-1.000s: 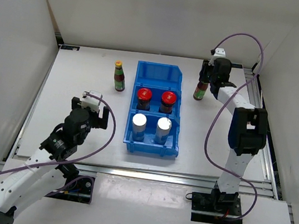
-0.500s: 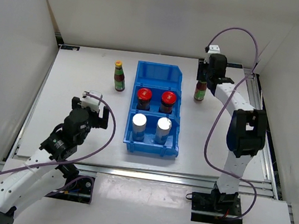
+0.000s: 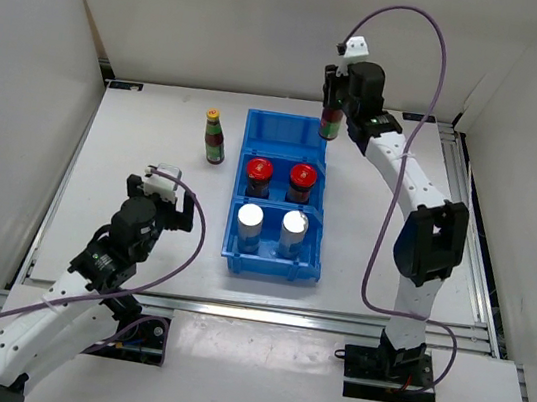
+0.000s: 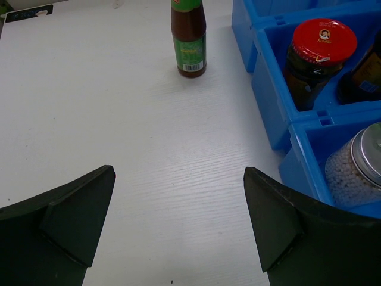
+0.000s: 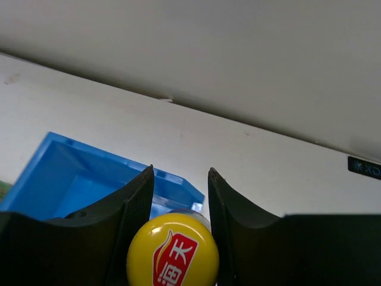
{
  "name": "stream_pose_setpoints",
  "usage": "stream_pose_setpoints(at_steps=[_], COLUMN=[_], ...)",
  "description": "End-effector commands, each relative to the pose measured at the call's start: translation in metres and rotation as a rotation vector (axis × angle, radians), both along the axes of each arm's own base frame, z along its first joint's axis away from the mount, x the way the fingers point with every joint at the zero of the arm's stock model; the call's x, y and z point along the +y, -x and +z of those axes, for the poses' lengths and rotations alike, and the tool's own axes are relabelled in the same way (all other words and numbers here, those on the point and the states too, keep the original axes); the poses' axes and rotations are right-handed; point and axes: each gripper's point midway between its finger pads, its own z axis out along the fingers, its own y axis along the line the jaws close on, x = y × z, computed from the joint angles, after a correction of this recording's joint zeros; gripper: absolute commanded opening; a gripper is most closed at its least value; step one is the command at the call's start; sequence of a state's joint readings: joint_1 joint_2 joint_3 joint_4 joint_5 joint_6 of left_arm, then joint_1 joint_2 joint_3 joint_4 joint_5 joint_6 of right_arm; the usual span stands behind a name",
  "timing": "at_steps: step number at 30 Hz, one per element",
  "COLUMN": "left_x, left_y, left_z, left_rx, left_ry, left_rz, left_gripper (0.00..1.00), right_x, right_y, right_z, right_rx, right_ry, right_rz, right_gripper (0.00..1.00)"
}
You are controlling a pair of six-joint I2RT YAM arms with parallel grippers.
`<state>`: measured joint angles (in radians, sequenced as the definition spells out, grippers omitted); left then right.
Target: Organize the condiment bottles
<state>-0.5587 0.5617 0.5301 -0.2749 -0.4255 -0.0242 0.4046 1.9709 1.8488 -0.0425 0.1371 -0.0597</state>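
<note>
My right gripper (image 3: 334, 110) is shut on a slim dark yellow-capped bottle (image 3: 330, 121) and holds it in the air over the back right corner of the blue bin (image 3: 289, 128); its yellow cap (image 5: 172, 250) sits between my fingers. The other yellow-capped bottle (image 3: 215, 138) stands on the table left of the bin and shows in the left wrist view (image 4: 189, 39). Two red-lidded dark jars (image 3: 258, 175) (image 3: 301, 181) stand in the bin's middle compartment, two silver-capped white bottles (image 3: 247, 226) (image 3: 292, 231) in the front one. My left gripper (image 3: 160, 200) is open and empty above bare table.
The bin's back compartment (image 5: 89, 190) holds nothing. White walls enclose the table on the left, back and right. A purple cable loops above my right arm (image 3: 414, 41).
My right gripper has lifted the yellow-capped bottle from the table right of the bin and carried it left to the bin's back right corner. My left arm has barely moved.
</note>
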Motion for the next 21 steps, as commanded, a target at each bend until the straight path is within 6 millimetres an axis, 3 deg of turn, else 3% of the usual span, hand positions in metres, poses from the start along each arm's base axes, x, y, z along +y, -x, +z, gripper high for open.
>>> stream_pose_setpoints(at_steps=[1,7,14,18,19,20,21], left_x=[-0.005,-0.007,-0.009,-0.011,-0.011,-0.011,-0.011], left_y=[0.0,0.001,0.002,0.003,0.003,0.003,0.003], left_z=[0.003,0.003,0.003,0.007,0.007,0.007,0.007], left_rx=[-0.017,-0.026,-0.034,-0.049,-0.049,-0.049,-0.049], left_ry=[0.015,0.011,0.016,0.027,0.027,0.027,0.027], left_rz=[-0.029,-0.041,-0.05,-0.059,-0.059,-0.059,-0.059], left_gripper=[1.0,1.0,1.0,1.0,1.0,1.0,1.0], right_x=[0.019,0.046,0.062,0.063,0.063,0.065,0.067], right_y=[-0.012,-0.018,-0.016,-0.017,-0.018,-0.017,-0.015], right_z=[0.062,0.037,-0.019,-0.036,-0.041,-0.041,-0.046], right_rx=[-0.187,-0.144,-0.065,-0.042,-0.034,-0.033,-0.023], right_ry=[-0.069,-0.107,-0.113,-0.122,-0.118,-0.12,-0.118], right_rz=[0.013,0.037,0.057,0.053,0.052,0.061,0.076], right_gripper=[0.0,0.0,0.0,0.01,0.07,0.25,0.31])
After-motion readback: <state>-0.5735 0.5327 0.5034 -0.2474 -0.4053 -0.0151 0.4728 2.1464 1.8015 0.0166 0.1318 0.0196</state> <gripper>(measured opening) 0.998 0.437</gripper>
